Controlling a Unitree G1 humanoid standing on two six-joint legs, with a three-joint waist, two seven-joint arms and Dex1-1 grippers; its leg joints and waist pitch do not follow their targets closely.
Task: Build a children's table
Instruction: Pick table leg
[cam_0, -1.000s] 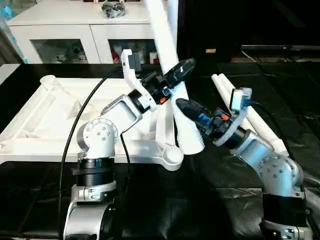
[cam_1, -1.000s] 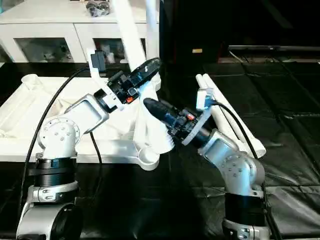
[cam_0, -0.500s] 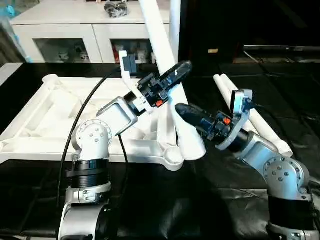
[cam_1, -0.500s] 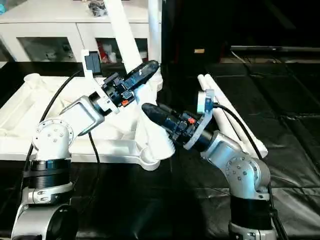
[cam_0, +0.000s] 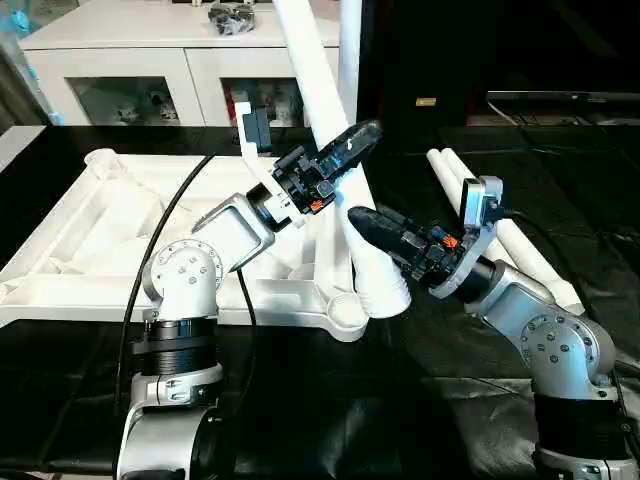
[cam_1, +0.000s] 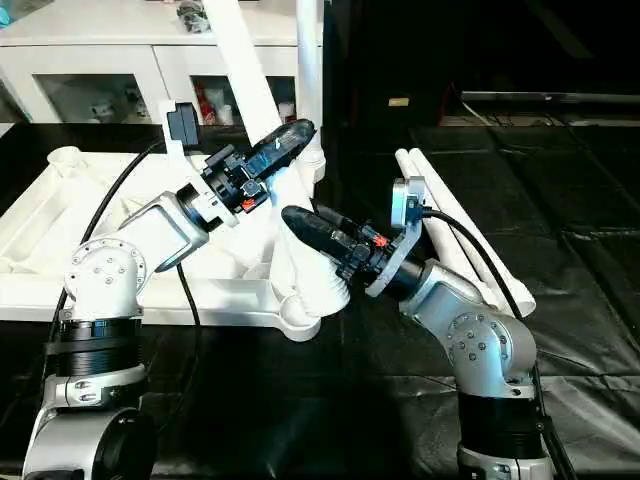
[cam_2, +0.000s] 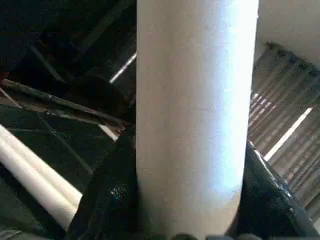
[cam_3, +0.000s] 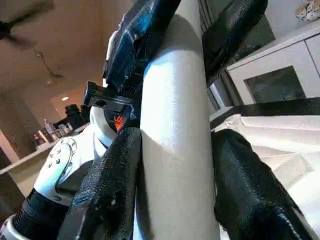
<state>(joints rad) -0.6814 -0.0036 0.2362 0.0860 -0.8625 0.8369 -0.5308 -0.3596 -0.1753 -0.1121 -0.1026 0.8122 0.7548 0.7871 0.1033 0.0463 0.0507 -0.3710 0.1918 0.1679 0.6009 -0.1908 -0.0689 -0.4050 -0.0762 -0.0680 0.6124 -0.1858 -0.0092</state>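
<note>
On the black floor mat (cam_0: 300, 400), in front of the robot, the white table top (cam_0: 90, 260) is laid upside down, its ribbed underside up and round sockets at the corners. At its near right corner socket (cam_0: 345, 312) a long white leg (cam_0: 325, 110) is held tilted, its wide lower end (cam_0: 385, 290) just beside the socket and its upper part leaning far and to the left. Whether the end touches the socket cannot be told.

The left gripper (cam_0: 345, 150) is reached up and to the right from a bent silver forearm, and its two black fingers are closed around the leg at mid-height; in the left wrist view the fingers (cam_2: 107, 195) are pressed against both sides of the tube. The right gripper (cam_0: 375, 225) is stretched leftward from the right arm, lower down, and its fingers (cam_3: 112, 195) are likewise clamped on either side of the same leg, below the left gripper.

Two more legs (cam_0: 500, 225) are lying side by side on the mat to the right, well apart from the table top. A white cabinet (cam_0: 150, 60) with glass doors is seen at the far side, and another leg (cam_0: 348, 40) stands upright at the far right corner of the top
</note>
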